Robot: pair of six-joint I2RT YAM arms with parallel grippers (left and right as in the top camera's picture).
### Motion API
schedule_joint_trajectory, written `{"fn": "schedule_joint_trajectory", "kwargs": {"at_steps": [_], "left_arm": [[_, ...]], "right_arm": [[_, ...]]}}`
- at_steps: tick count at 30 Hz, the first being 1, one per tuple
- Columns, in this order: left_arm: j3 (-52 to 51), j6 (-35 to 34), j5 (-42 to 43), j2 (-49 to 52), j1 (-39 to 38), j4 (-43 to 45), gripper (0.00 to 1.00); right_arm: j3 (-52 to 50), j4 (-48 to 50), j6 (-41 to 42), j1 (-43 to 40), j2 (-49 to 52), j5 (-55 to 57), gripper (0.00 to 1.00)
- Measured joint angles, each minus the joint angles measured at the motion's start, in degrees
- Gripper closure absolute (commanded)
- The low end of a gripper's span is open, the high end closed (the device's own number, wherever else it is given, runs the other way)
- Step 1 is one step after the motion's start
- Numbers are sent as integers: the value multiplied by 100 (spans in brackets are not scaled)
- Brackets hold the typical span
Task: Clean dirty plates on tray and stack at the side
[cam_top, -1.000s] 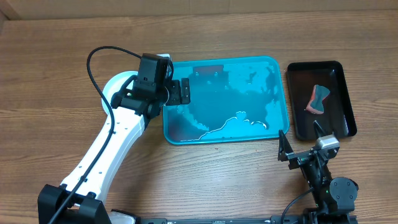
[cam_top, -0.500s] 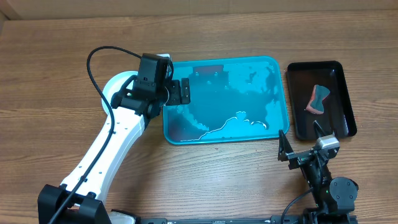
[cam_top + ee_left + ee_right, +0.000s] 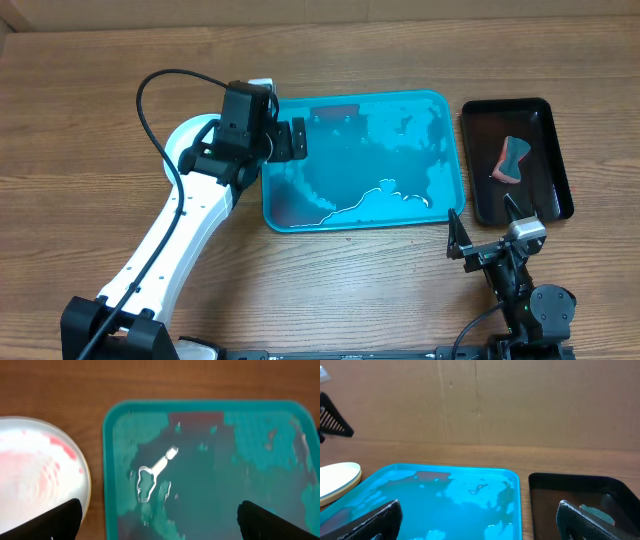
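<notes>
While the left arm (image 3: 190, 215) partly covers the plates (image 3: 35, 475) stacked beside the one wet tray (image 3: 452, 120), left gripper (image 3: 289, 142) and right gripper (image 3: 482, 228) both gape empty; one sponge (image 3: 510, 160) lies in one black tray (image 3: 545, 110).

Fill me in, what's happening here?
The left gripper hovers open and empty over the left edge of the tray, which holds only water, no plates. A plate sits on the table just left of the tray, with pink-red smears on its face. The right gripper is open and parked at the front. A sponge lies in the black tray.
</notes>
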Motion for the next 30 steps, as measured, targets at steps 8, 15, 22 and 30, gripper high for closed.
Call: {"fn": "schedule_joint_trajectory", "kwargs": {"at_steps": [8, 15, 22, 30], "left_arm": [[-17, 444, -133, -955, 111, 549, 1], [-1270, 745, 94, -2732, 697, 1659, 1], [-3910, 861, 343, -4666, 1193, 3259, 0], [-5637, 876, 391, -6817, 1751, 3620, 0]], "right_arm": [[0, 2, 13, -2, 0, 2, 0], [0, 0, 17, 0, 0, 0, 0], [0, 4, 20, -2, 0, 0, 0], [0, 0, 17, 0, 0, 0, 0]]}}
